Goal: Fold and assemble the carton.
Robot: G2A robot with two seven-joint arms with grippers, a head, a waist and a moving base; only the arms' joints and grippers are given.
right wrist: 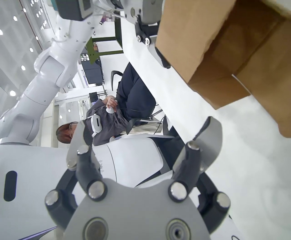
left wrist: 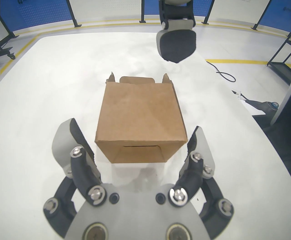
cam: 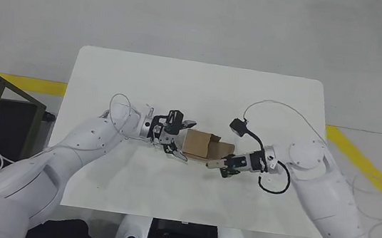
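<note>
The brown cardboard carton (left wrist: 139,113) lay half-formed, far flaps (left wrist: 137,80) unfolded; left gripper (left wrist: 134,131) and right gripper (right wrist: 145,127) were both spread, empty. Next likely called for tucking those flaps

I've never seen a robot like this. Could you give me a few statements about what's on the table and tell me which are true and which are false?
1. A brown carton lies on the white table. True.
2. The right gripper lifts the carton off the table. False: it is open and holds nothing, and the carton rests on the table.
3. The left gripper is open. True.
4. The carton's end towards the right gripper is closed up. False: its flaps stand open there.
</note>
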